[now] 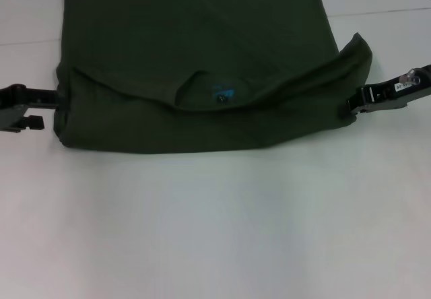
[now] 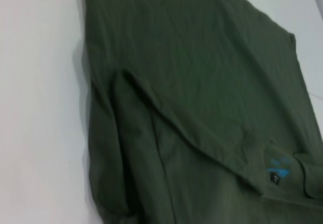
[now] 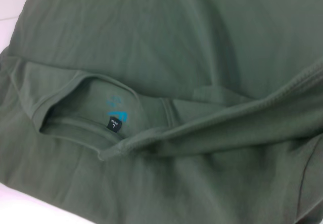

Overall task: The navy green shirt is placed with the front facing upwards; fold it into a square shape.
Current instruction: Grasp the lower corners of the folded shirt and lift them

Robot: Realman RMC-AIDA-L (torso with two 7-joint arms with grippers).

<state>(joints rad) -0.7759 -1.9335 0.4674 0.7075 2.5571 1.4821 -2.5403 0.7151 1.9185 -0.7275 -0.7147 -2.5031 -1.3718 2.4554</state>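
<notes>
The navy green shirt lies on the white table — soft and floppy. The left gripper and right gripper touch its side edges; the right one grips the cloth, but I cannot tell the left one's grip.

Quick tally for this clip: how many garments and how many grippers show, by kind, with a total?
Navy green cotton T-shirt, partly folded on the white table: 1
Black grippers, left gripper and right gripper, at the shirt's side edges: 2
Total: 3
</notes>
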